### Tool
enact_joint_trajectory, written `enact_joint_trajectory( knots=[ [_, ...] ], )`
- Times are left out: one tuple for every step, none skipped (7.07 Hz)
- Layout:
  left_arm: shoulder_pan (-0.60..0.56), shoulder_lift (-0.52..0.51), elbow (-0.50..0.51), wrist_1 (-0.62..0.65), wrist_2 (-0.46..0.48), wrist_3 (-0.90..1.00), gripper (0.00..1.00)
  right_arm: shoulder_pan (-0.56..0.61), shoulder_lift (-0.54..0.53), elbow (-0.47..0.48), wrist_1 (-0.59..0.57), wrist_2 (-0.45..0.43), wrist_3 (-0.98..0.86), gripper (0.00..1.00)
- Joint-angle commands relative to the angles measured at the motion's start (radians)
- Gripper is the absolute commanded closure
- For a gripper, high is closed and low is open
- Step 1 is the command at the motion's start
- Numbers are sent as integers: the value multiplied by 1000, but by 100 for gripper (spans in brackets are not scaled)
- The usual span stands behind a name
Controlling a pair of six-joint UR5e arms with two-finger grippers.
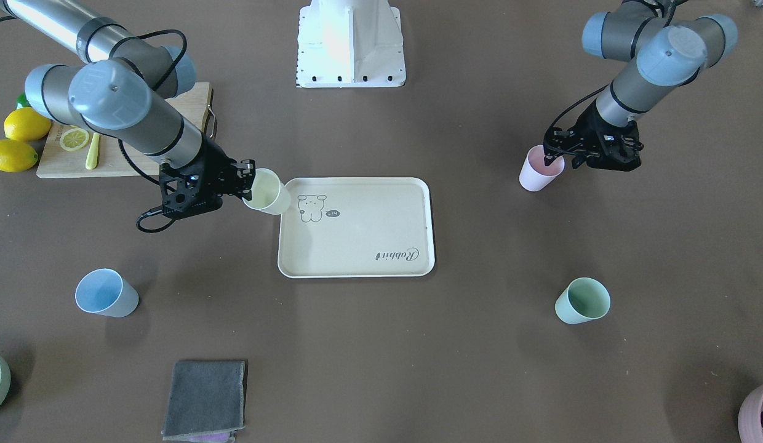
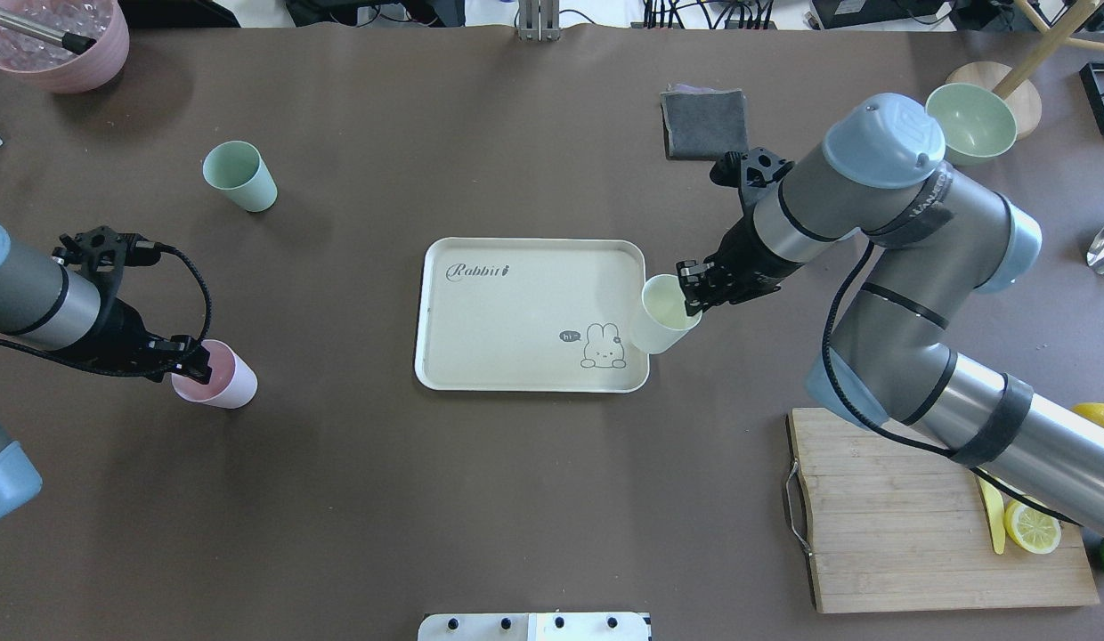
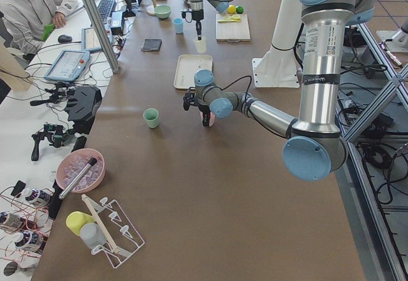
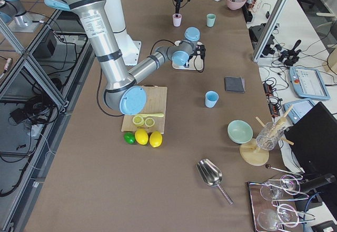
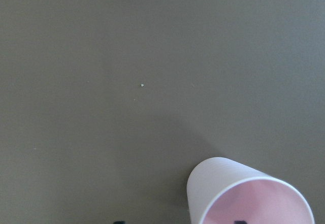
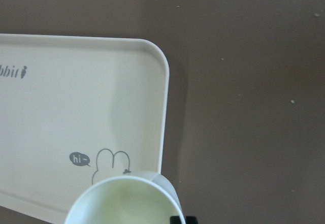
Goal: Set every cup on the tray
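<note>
The beige tray (image 1: 363, 237) lies mid-table, also in the overhead view (image 2: 516, 294). My right gripper (image 2: 690, 298) is shut on the rim of the pale yellow cup (image 2: 661, 316) and holds it tilted over the tray's corner by the drawing (image 6: 122, 198). My left gripper (image 2: 194, 361) is open, its fingers astride the wall of the pink cup (image 2: 221, 378), one inside and one outside; the cup also shows in the left wrist view (image 5: 254, 198). The light blue cup (image 1: 106, 293) and the mint green cup (image 1: 582, 300) stand alone on the table.
A wooden cutting board (image 2: 917, 516) with lemon slices and a yellow knife lies near the right arm, whole lemons (image 1: 12, 154) beside it. A grey cloth (image 1: 206, 399), a pale green dish (image 2: 970, 120) and a mauve pot (image 2: 67, 44) sit toward the table's far edge.
</note>
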Motion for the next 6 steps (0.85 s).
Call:
enact_joint_trajectory(
  knots=[
    [19, -21, 3, 0, 13, -20, 100, -69, 38, -14, -4, -55, 61, 100],
    [16, -53, -7, 5, 4, -26, 100, -86, 51, -14, -5, -85, 78, 100],
    [16, -146, -3, 43, 4, -54, 100, -95, 60, -16, -10, -117, 87, 100],
    [17, -262, 2, 127, 5, -106, 100, -98, 77, -13, -36, -135, 110, 1],
    [20, -372, 46, 185, 10, -149, 100, -86, 94, 10, -100, -131, 101, 0],
    [38, -440, 95, 191, 14, -201, 100, -39, 94, 35, -129, -97, 92, 0]
  ],
)
